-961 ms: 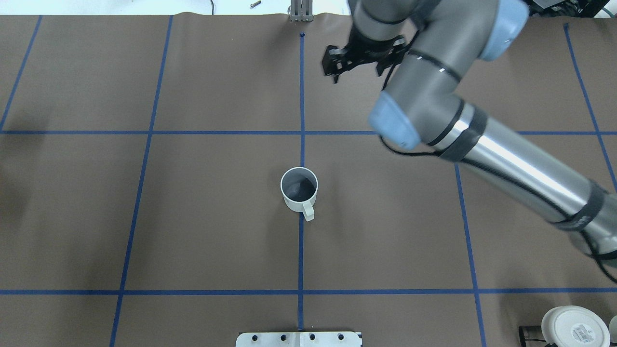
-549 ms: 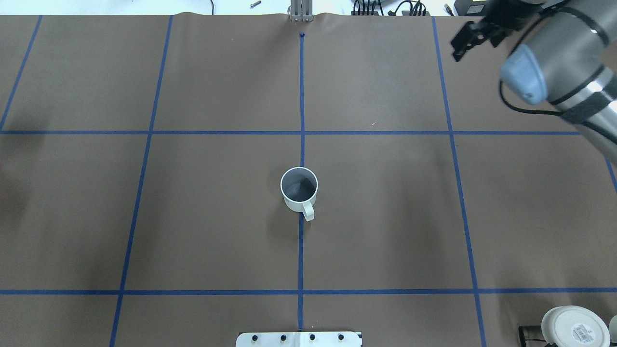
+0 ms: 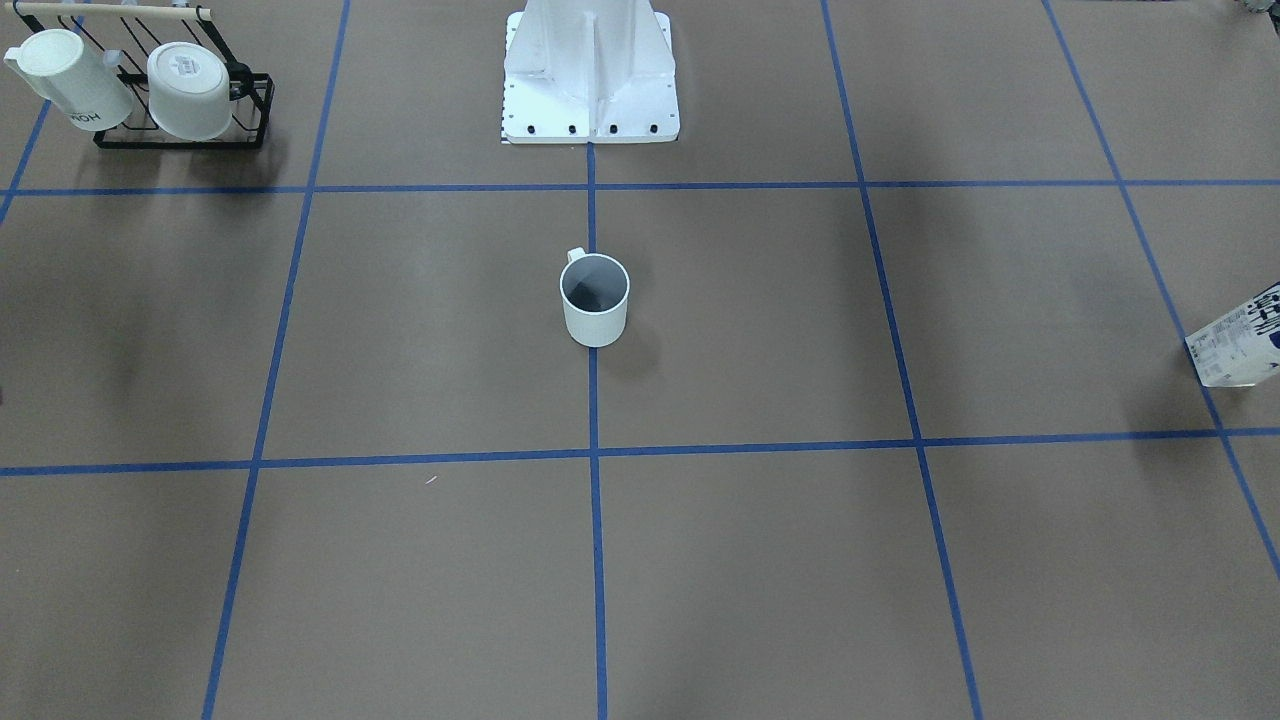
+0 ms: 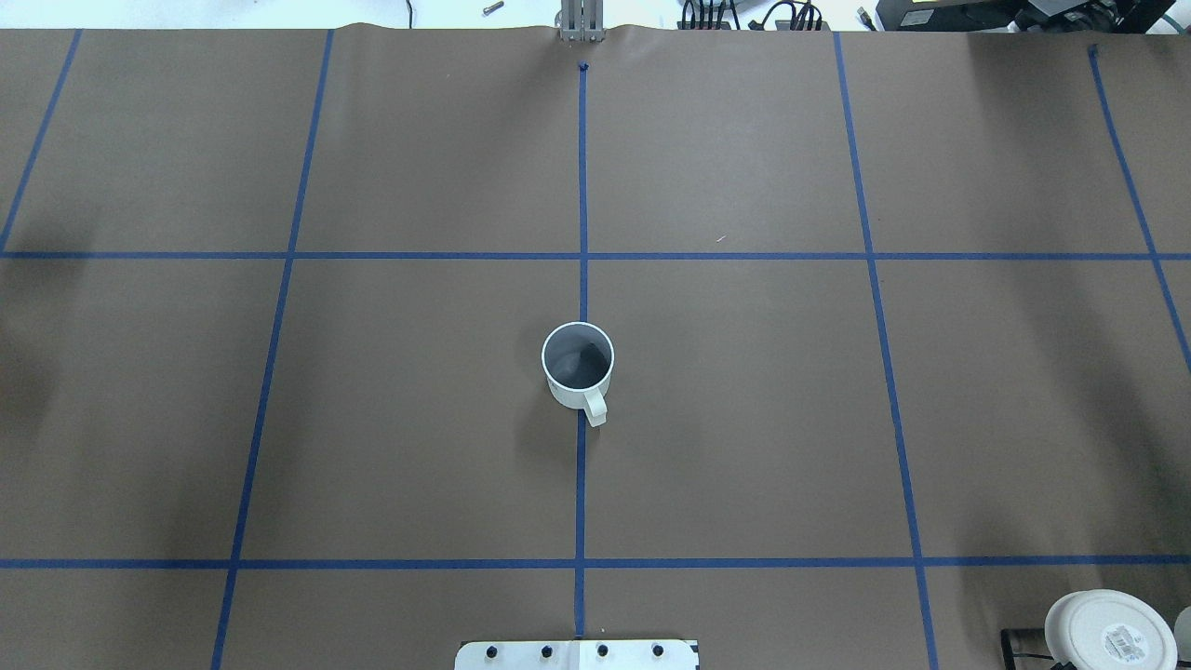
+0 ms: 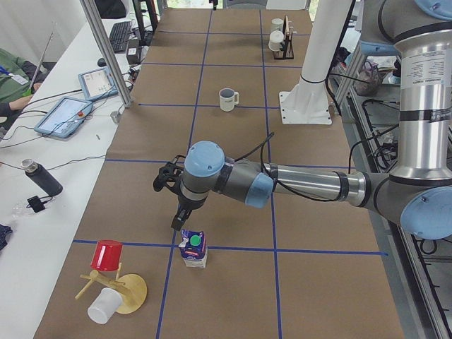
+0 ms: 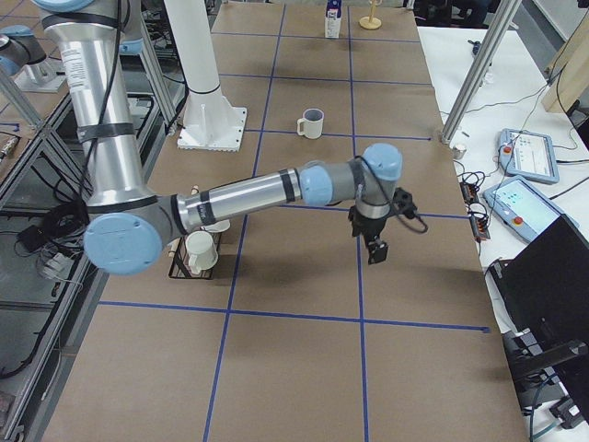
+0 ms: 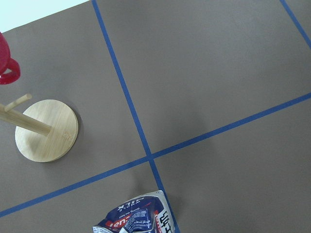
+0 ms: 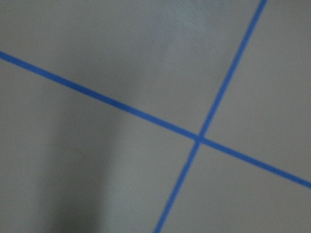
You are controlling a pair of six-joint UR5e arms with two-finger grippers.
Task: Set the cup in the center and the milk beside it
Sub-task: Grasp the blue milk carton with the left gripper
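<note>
Your cup [image 4: 577, 365] stands upright at the center [image 4: 707, 391] on the middle tape line, with wide room on every side. The milk [image 5: 193, 248] stands upright near the left end. The left gripper [image 5: 174, 220] hangs just above it, arm outstretched. The right gripper [image 6: 375, 250] points down over the right half. You cannot tell either's jaws.

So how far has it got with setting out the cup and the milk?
First part looks done: the white cup stands upright on the middle tape line of the tabletop. In hand: the left gripper hangs close above the milk carton at the table's end. Left: bringing the milk over and setting it beside the cup. The right gripper hangs empty, away from both.
</note>
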